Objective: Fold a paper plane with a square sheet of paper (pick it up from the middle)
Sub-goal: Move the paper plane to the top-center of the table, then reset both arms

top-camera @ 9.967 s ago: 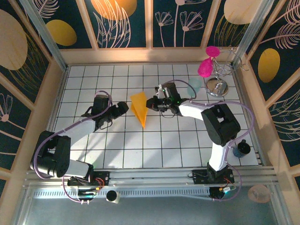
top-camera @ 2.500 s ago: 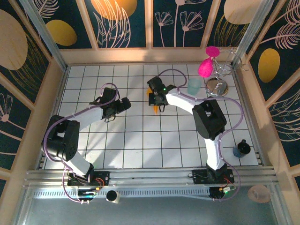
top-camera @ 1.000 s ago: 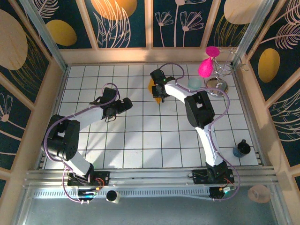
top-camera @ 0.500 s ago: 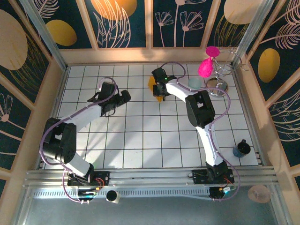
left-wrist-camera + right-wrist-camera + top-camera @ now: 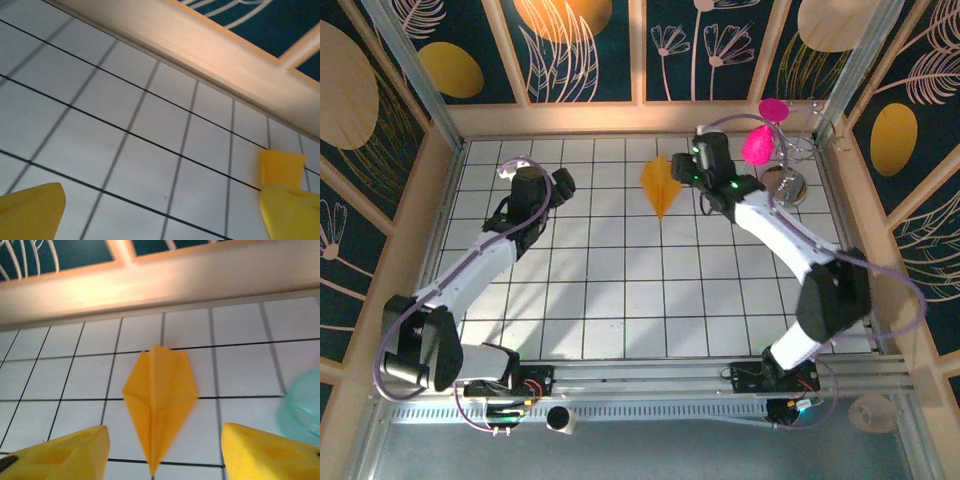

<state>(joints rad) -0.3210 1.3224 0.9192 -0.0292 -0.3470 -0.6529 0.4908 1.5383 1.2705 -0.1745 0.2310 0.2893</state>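
Note:
The paper plane [image 5: 660,185] lies flat on the white tiles near the back wall, an orange-yellow kite shape with its sharp tip toward the near side. In the right wrist view the paper plane [image 5: 159,395] shows its centre crease, and nothing touches it. My right gripper [image 5: 690,168] hovers just right of it, open, its yellow fingers [image 5: 65,452] apart on either side of the tip. My left gripper [image 5: 560,184] is open over bare tiles at the back left, well away from the plane, with nothing between its fingers [image 5: 30,212].
A pale teal cup [image 5: 305,407] stands just right of the right gripper. Pink ornaments [image 5: 757,145] and a round metal dish [image 5: 782,185] sit at the back right corner. The wooden back wall [image 5: 640,115] is close behind the plane.
My right gripper has opened, let go of the plane and drawn back to the right. The plane now lies free. My left arm has swung away toward the back left.

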